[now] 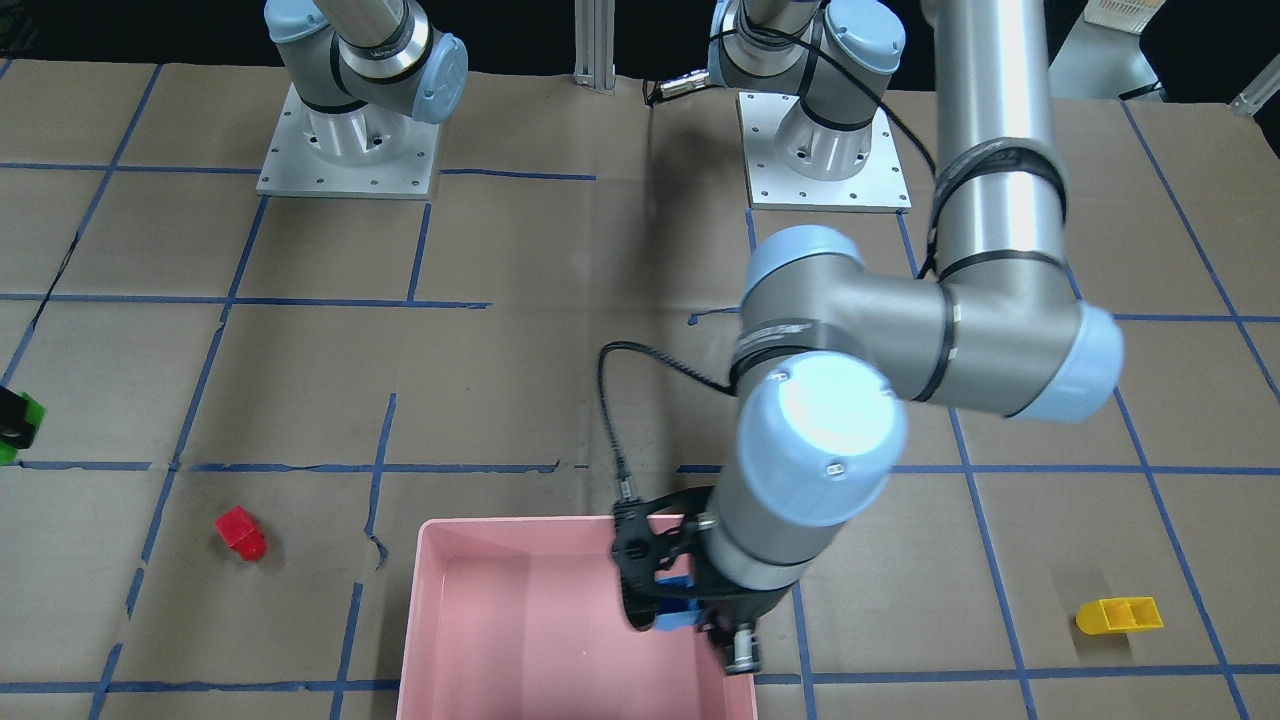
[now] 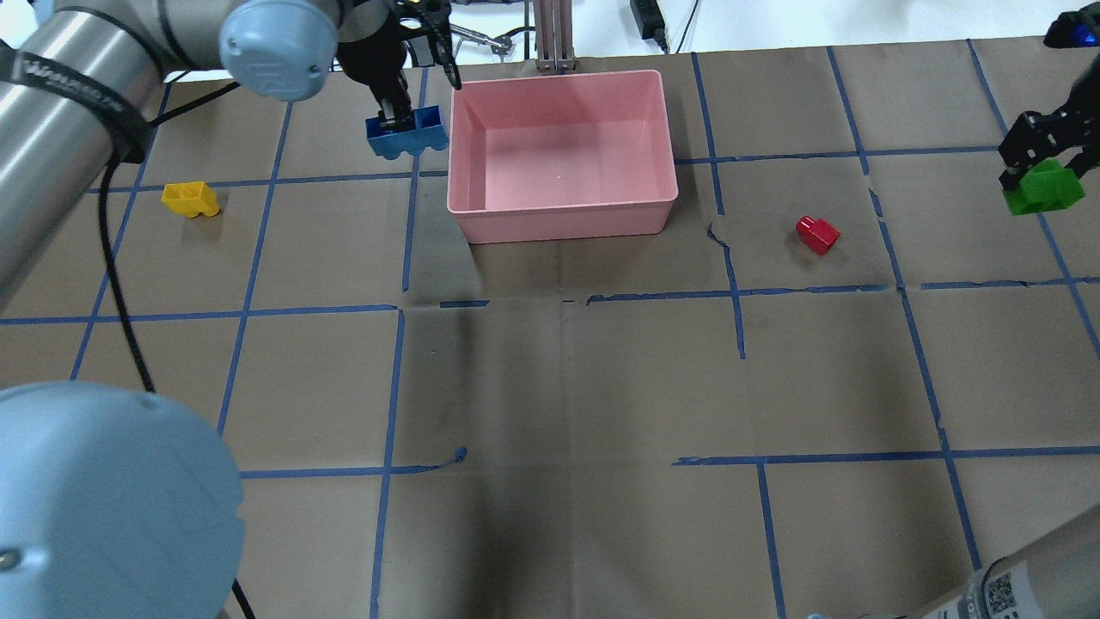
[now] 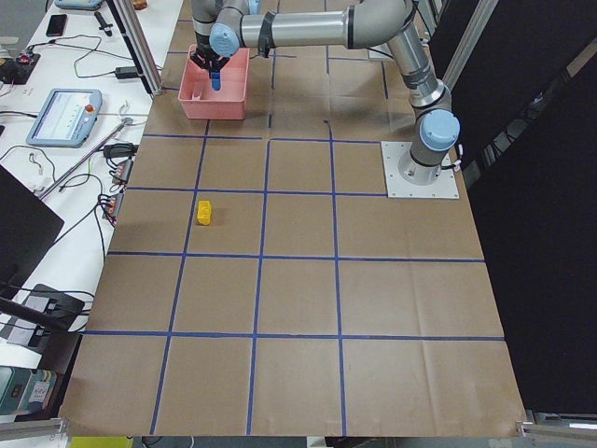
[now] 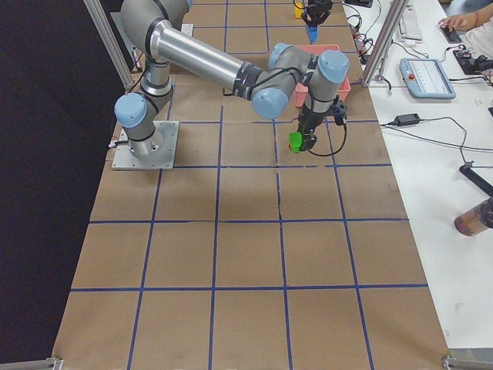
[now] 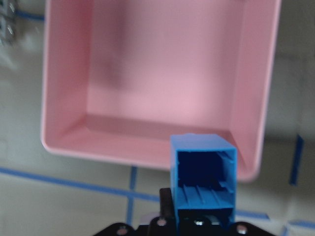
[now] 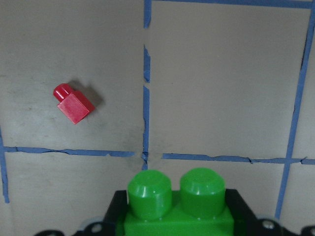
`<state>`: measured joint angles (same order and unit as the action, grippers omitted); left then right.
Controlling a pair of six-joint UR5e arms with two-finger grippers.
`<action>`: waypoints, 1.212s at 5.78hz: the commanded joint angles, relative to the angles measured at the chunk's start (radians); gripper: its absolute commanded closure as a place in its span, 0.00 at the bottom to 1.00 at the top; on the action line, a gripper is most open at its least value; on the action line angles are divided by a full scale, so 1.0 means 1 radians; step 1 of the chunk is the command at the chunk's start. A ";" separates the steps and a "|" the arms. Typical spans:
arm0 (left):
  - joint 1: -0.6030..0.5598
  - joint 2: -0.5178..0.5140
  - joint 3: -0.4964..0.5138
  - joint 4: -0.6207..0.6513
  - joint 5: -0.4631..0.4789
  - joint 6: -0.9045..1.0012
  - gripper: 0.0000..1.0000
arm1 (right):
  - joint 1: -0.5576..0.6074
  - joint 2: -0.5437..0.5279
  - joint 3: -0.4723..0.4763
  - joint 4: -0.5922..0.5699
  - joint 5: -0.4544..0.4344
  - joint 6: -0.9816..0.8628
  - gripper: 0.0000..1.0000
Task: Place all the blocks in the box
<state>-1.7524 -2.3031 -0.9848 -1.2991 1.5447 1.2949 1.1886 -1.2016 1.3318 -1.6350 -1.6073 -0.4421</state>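
My left gripper (image 2: 397, 120) is shut on the blue three-stud brick (image 2: 406, 134) and holds it in the air at the left wall of the pink box (image 2: 559, 217). The left wrist view shows the blue brick (image 5: 203, 172) above the near rim of the box (image 5: 147, 73), which holds no bricks. My right gripper (image 2: 1041, 168) is shut on the green two-stud brick (image 2: 1042, 189), lifted at the far right. The red brick (image 2: 816, 234) lies on the table to the right of the box. The yellow brick (image 2: 191, 199) lies to its left.
The table is brown paper with a blue tape grid. The two arm bases (image 1: 345, 140) stand at the robot's side. The left arm's wrist (image 1: 1000, 330) hangs over the table near the box. The red brick also shows in the right wrist view (image 6: 74, 104).
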 commanded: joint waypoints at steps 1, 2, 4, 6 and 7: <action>-0.045 -0.099 0.066 -0.003 0.000 -0.008 0.89 | 0.116 -0.001 -0.016 0.012 0.001 0.119 0.53; -0.044 -0.085 0.048 -0.002 -0.001 -0.009 0.06 | 0.133 0.004 -0.014 0.011 0.003 0.135 0.53; 0.092 -0.006 0.025 -0.090 0.020 -0.017 0.01 | 0.137 0.008 -0.014 0.003 0.009 0.135 0.53; 0.312 0.073 0.008 -0.195 0.018 -0.020 0.01 | 0.230 0.055 -0.064 -0.012 0.073 0.277 0.53; 0.432 0.088 -0.023 -0.195 0.005 0.001 0.01 | 0.341 0.127 -0.165 -0.012 0.073 0.401 0.53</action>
<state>-1.4315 -2.2329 -0.9844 -1.4815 1.5587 1.2820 1.4384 -1.1316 1.2446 -1.6459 -1.5404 -0.1464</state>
